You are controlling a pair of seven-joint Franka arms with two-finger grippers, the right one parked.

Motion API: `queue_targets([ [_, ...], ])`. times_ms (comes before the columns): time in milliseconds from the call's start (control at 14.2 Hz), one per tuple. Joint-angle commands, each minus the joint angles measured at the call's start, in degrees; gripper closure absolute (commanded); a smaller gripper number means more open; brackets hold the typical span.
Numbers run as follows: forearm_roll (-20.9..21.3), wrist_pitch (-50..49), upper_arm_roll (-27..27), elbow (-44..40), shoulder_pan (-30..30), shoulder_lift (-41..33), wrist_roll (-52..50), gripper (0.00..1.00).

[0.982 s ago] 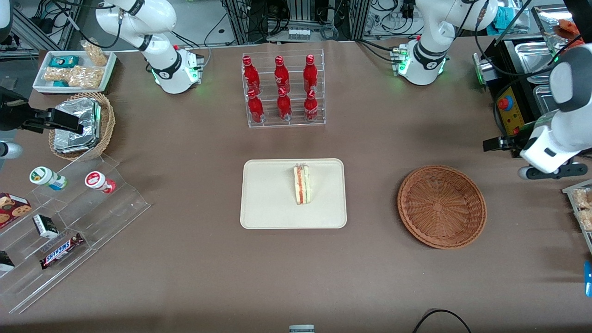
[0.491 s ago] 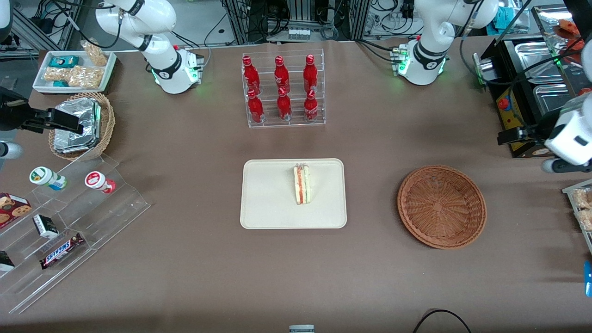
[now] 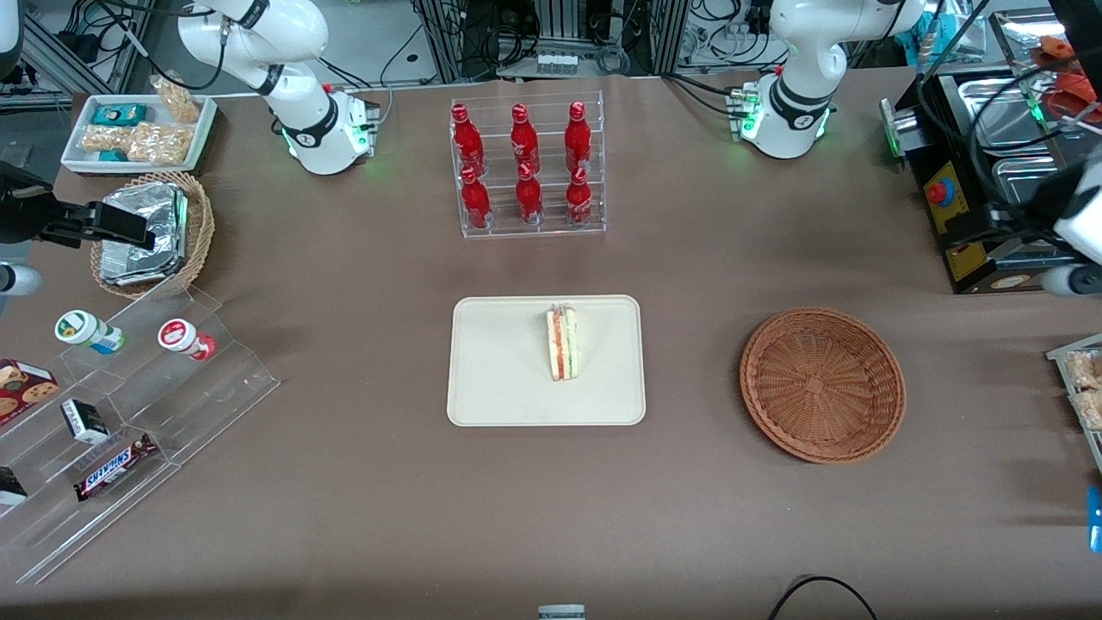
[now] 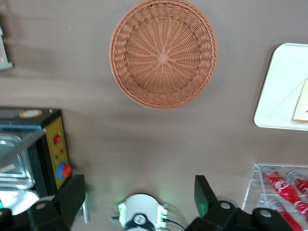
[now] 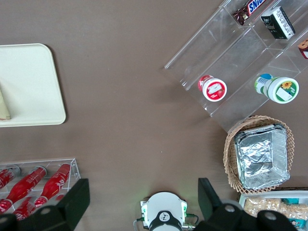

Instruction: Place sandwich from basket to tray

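The sandwich [image 3: 564, 344] lies on the cream tray [image 3: 499, 379] at the table's middle, its red and green cut edge up. The reddish-brown basket [image 3: 822, 385] stands empty beside the tray, toward the working arm's end. My left gripper [image 3: 981, 228] hangs high over the table's edge at that end, farther from the front camera than the basket and apart from it. In the left wrist view the gripper [image 4: 138, 192] is open and empty, its fingers [image 4: 72, 192] wide apart, with the basket [image 4: 163, 53], a corner of the tray [image 4: 281, 86] and a sliver of the sandwich [image 4: 301, 107].
A black machine with a red button [image 3: 956, 207] stands by the gripper. A rack of red bottles [image 3: 527, 168] stands farther back than the tray. Toward the parked arm's end are a clear stepped shelf of snacks [image 3: 129, 413], a tan basket of foil packets [image 3: 151, 232] and a white snack dish [image 3: 138, 129].
My left gripper has drawn away from the basket, farther from the front camera and outward toward the working arm's end. The sandwich, tray and basket have not moved.
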State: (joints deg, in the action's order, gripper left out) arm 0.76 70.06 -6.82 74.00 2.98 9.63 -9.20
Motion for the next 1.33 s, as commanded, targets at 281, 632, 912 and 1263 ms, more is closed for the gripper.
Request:
queue_targets([
  [281, 0.7, -0.7, -2.5, -0.9, 0.4, 0.7, -3.1, 0.00],
  [632, 0.7, 0.2, -2.4, -0.8, 0.8, 0.7, -3.3, 0.00],
  [912, 1.0, 0.2, -2.4, -0.4, 0.8, 0.4, -3.2, 0.00],
  [1263, 1.3, 0.1, -2.5, -0.3, 0.4, 0.1, -3.3, 0.00],
])
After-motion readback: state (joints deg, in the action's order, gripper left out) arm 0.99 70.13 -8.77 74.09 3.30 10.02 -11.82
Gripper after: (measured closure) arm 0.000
